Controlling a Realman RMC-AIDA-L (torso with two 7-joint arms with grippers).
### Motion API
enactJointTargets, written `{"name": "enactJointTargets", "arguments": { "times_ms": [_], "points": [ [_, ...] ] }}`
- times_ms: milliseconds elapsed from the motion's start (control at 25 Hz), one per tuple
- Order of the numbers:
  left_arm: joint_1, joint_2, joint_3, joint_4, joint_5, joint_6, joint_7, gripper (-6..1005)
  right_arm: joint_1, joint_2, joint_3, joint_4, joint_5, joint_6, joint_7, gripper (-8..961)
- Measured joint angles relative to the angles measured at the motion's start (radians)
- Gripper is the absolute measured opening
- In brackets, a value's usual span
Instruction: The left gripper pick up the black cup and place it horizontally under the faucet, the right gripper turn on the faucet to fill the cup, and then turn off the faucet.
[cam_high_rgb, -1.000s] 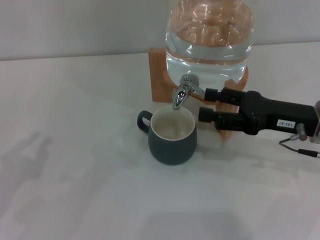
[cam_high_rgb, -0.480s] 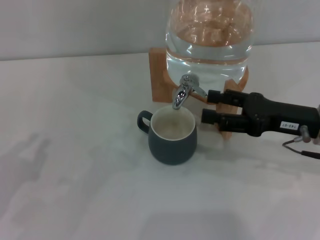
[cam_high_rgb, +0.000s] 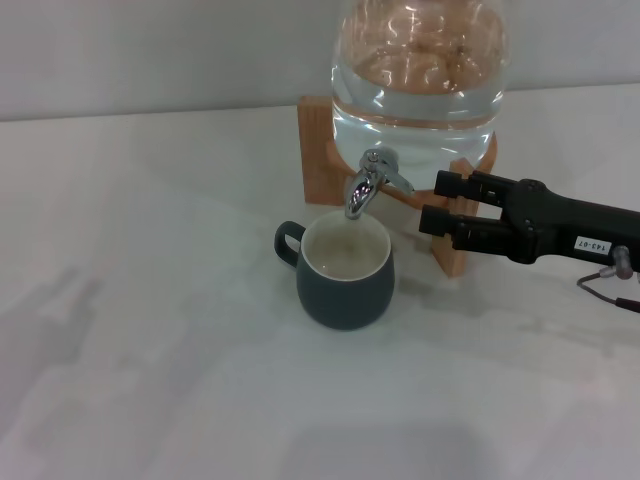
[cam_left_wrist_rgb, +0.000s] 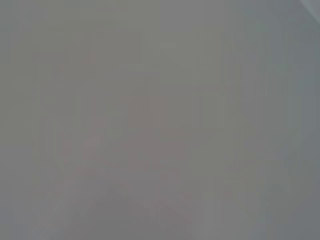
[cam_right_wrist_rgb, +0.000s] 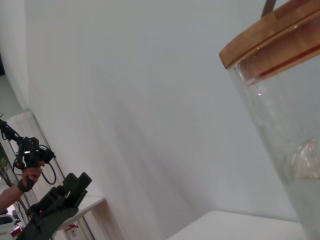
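Large clear glass water jar with a wooden lid, sitting on a light wooden stand at the back of the white table; full of water, so judged heavy and breakable, not something to push hard against. Right gripper, black two-fingered on a black arm, reaches in from the right, fingers spread apart, holding nothing, tips just beside the faucet and not touching it. Rounded dark grey-black cup with cream inside and small loop handle stands upright on the table directly under the spout, handle pointing left; likely ceramic, stiff, smooth, heavier once filled, best taken around the body or by the handle. Small shiny chrome faucet with lever handle at the jar base: hard, slick metal, the lever is the grip point. Left gripper visible at the lower left of the right wrist view.
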Motion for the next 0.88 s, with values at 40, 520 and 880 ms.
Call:
{"name": "enactJointTargets", "arguments": {
  "times_ms": [40, 520, 880],
  "points": [
    [0.0, 0.0, 0.0, 0.0, 0.0, -0.002, -0.002, 409, 0.0, 0.0, -0.002, 0.0, -0.001, -0.002, 0.0, 843],
    [0.033, 0.003, -0.003, 0.024, -0.119, -0.063, -0.047, 413, 0.0, 0.0, -0.001, 0.004, -0.007, -0.005, 0.0, 842],
    [0.137, 0.005, -0.008, 0.026, -0.292, -0.059, -0.045, 415, -0.007, -0.004, 0.001, 0.002, -0.001, -0.006, 0.0, 842]
  ]
}}
